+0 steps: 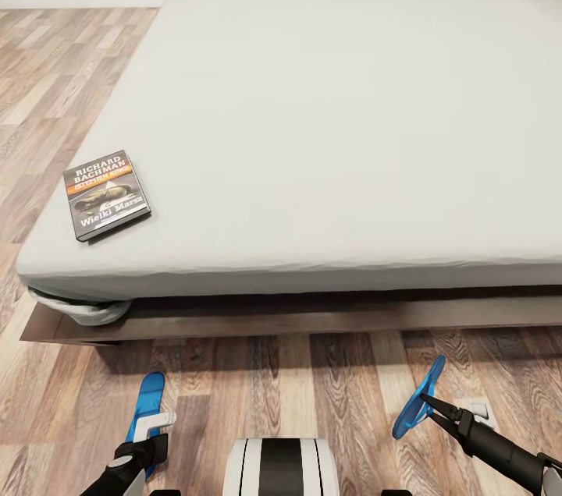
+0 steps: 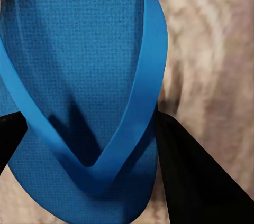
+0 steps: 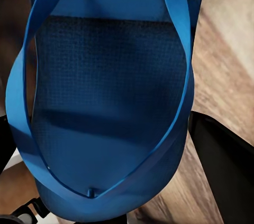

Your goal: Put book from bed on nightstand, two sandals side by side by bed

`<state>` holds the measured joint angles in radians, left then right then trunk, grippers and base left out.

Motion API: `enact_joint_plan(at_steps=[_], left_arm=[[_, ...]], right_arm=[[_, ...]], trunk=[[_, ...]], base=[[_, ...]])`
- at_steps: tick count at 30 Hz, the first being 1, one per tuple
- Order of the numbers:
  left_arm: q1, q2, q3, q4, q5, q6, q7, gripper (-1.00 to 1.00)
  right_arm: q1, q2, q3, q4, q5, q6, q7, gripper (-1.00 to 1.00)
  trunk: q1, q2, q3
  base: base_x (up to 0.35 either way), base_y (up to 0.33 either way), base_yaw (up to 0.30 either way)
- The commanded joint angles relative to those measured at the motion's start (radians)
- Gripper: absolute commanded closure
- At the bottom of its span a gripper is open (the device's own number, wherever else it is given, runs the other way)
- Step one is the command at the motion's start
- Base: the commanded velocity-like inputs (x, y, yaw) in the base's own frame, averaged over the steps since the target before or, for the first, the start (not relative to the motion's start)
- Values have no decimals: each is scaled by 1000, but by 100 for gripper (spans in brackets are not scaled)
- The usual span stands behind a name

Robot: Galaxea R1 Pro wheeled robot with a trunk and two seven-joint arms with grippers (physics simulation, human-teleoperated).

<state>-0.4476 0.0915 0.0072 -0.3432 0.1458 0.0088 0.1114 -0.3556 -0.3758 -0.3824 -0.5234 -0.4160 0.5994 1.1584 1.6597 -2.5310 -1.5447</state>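
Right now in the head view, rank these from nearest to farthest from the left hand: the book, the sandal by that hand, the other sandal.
1. Left sandal, held in the left hand.
2. Book, up on the bed's near left corner.
3. Right sandal, over at the right hand.

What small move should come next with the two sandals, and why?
Probably bring the right gripper toward the left one and level its sandal. That sandal is held tilted and far from the left sandal, which is held over the floor beside the bed; they are not yet side by side.
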Motion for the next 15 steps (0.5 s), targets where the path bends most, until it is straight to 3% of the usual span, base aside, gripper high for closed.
enact_joint_plan(at_steps=[1,15], left_arm=[[0,0,-7,3,18,11,-1,100],[0,-2,-6,1,18,13,-1,100]], right_arm=[[0,0,-1,0,-4,8,1,100],[0,0,0,0,-4,8,1,100]], trunk=[[0,0,-1],[-1,0,7]], base=[[0,0,0],[0,0,0]])
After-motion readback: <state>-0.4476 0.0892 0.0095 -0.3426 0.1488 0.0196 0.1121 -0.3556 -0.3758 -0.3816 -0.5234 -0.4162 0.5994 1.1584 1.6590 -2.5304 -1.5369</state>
